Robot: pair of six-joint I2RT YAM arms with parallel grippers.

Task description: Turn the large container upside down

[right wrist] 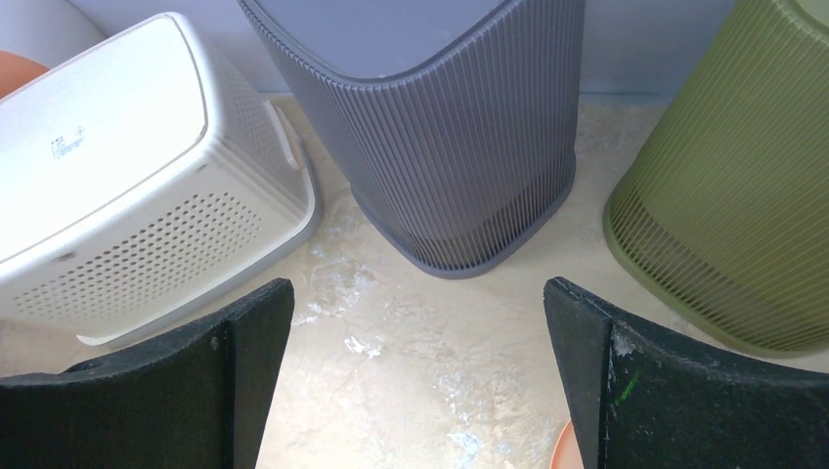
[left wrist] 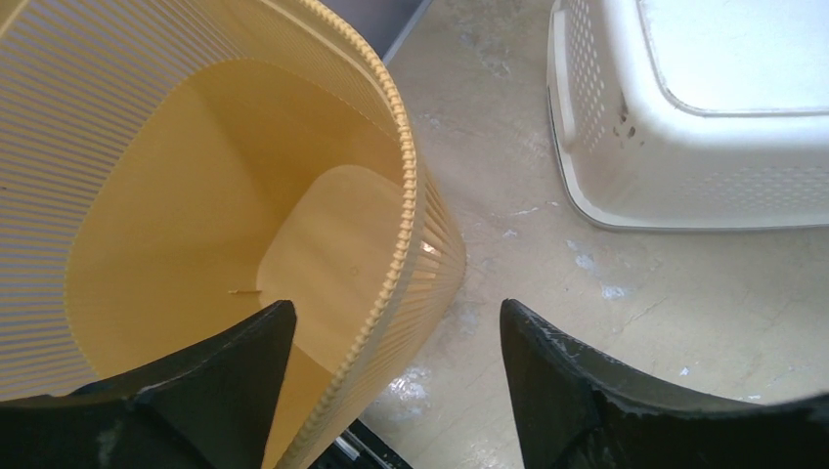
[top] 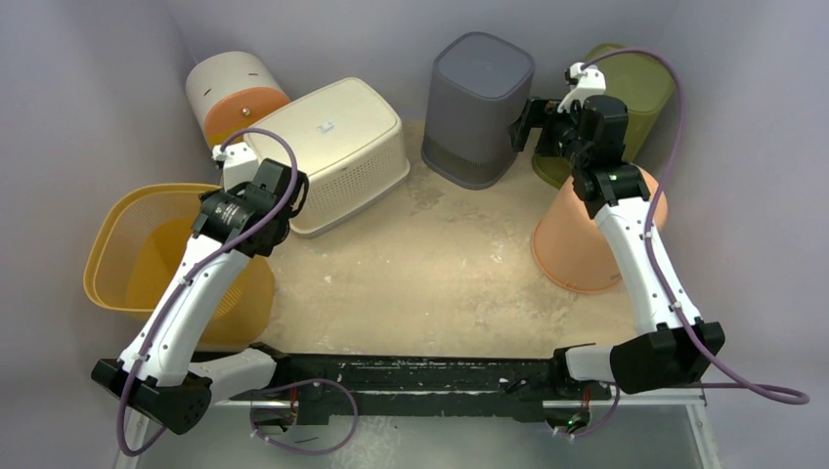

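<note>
The yellow basket (top: 109, 256), which I take to be the large container meant, stands at the left of the top view with its mouth facing up, so the turn itself is not yet done. The left gripper (left wrist: 396, 308) is wide open and set astride the basket's ribbed rim (left wrist: 409, 195): in the left wrist view one finger (left wrist: 230, 362) is inside the basket and the other (left wrist: 567, 381) outside it, with neither visibly pressing the wall. What seems left is to close on the rim, lift, tip the basket over and set it down on its mouth. The right gripper (right wrist: 418, 288) is also fully open and holds nothing, hovering at the upper right of the top view near the grey bin (top: 479, 103). The white basket (top: 332, 147) beside the yellow one already lies bottom-up.
</note>
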